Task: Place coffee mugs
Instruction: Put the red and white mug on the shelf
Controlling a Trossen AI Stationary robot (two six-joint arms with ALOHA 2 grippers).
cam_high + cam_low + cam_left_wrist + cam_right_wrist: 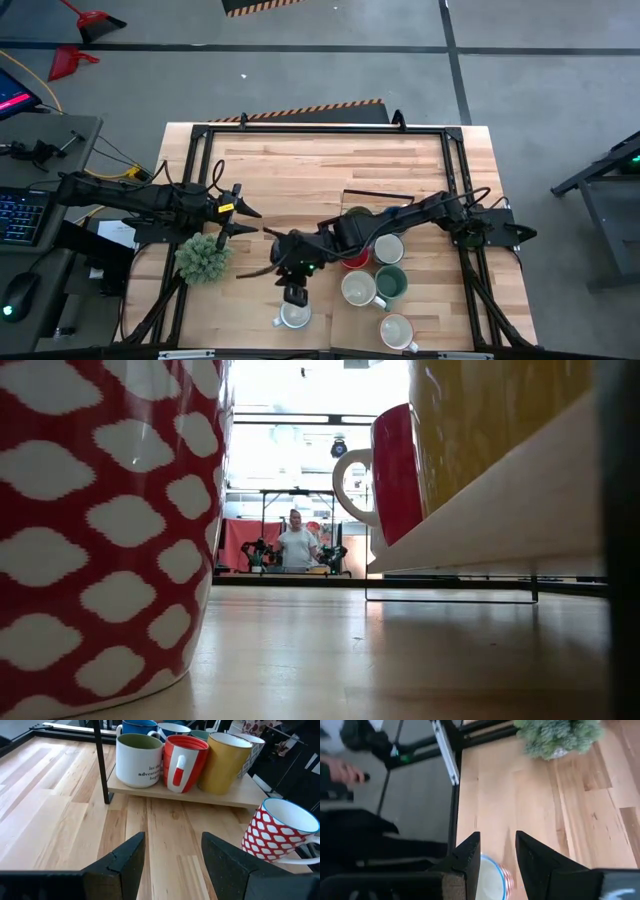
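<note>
- Right gripper [496, 857] hangs over the red-and-white patterned mug [294, 315] near the tabletop's [300, 170] front edge; fingers stand apart above its rim, apparently not gripping, though the view is partial. Likely a set-down or a pick-up.
- Left gripper [172, 852], fingers apart and empty, waits near the left edge beside the plant [203, 256].
- Other mugs [180, 755] stand grouped on a low wooden board [200, 797] toward the front right corner, presumably the collection point.
</note>
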